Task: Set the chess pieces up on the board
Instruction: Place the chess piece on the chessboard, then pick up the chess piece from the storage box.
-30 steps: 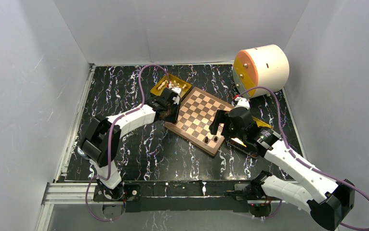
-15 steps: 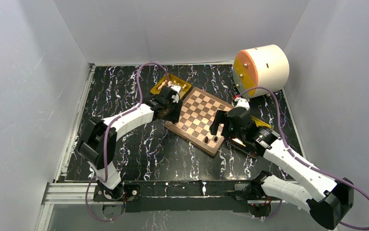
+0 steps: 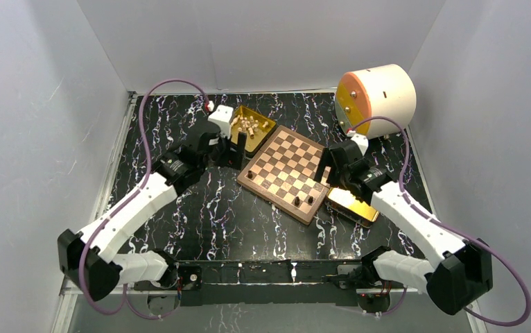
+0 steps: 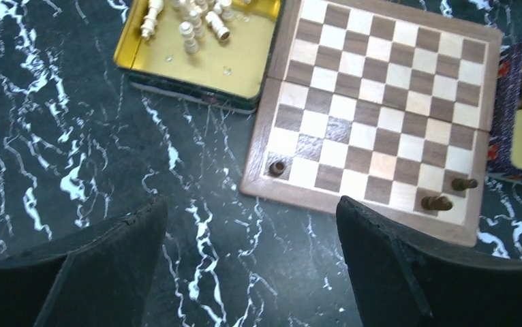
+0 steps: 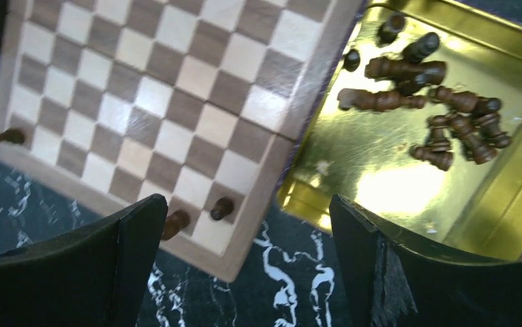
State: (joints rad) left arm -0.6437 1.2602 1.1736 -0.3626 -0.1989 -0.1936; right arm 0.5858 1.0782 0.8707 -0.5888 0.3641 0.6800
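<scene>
The board (image 3: 285, 171) lies diagonally mid-table. Three dark chess pieces stand on it: one on the left corner square (image 4: 277, 167) and two by the near corner (image 4: 463, 183), (image 4: 436, 202), which also show in the right wrist view (image 5: 222, 208). My left gripper (image 3: 233, 148) hangs open and empty above the table just left of the board, its fingertips (image 4: 142, 218) wide apart. Cream pieces (image 4: 193, 17) lie in a gold tray (image 4: 244, 65) beyond it. My right gripper (image 5: 248, 201) is open and empty over the board's right edge, beside a gold tray (image 5: 381, 180) of dark pieces (image 5: 449, 116).
A white and orange drum (image 3: 376, 99) stands at the back right. The right gold tray (image 3: 351, 203) touches the board's right side. Grey walls close in the black marbled table (image 3: 200, 208) on three sides.
My left gripper opened and drew back up and left from the board's left corner, where a dark piece now stands. My right gripper sank a little and shifted back, uncovering the right tray.
</scene>
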